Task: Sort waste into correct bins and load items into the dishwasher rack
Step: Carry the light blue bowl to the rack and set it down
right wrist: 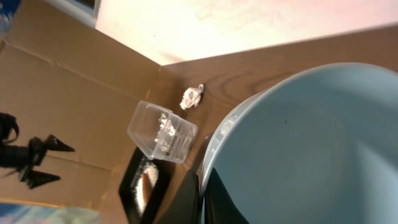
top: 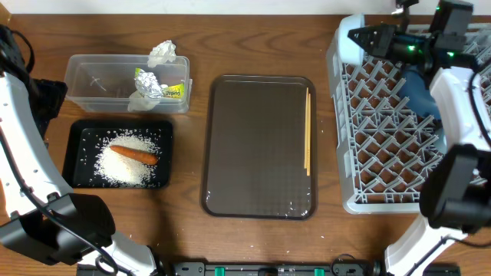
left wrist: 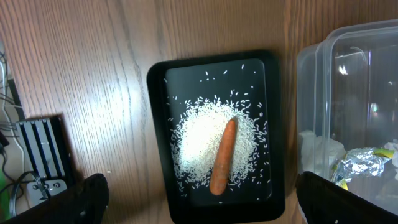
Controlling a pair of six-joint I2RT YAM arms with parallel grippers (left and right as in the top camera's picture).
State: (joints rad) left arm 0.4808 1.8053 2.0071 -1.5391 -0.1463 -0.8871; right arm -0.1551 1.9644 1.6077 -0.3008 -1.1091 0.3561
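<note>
Looking upper right in the overhead frame, you find your right gripper (top: 359,36) pinching the small light blue bowl (top: 349,49) over the dishwasher rack (top: 383,153), left gripper (left wrist: 208,208) jaws spread above the black tray (left wrist: 186,81).

The left arm (top: 23,146) and right arm (top: 459,100) both have glossy white, rounded link shells, joined by bulky matte black joints (top: 454,190). Thin black cables (top: 15,42) loop beside the left arm. A green light (top: 415,50), perhaps a status LED, glows on the right wrist. The left fingers (left wrist: 87,200) are plain black.
</note>
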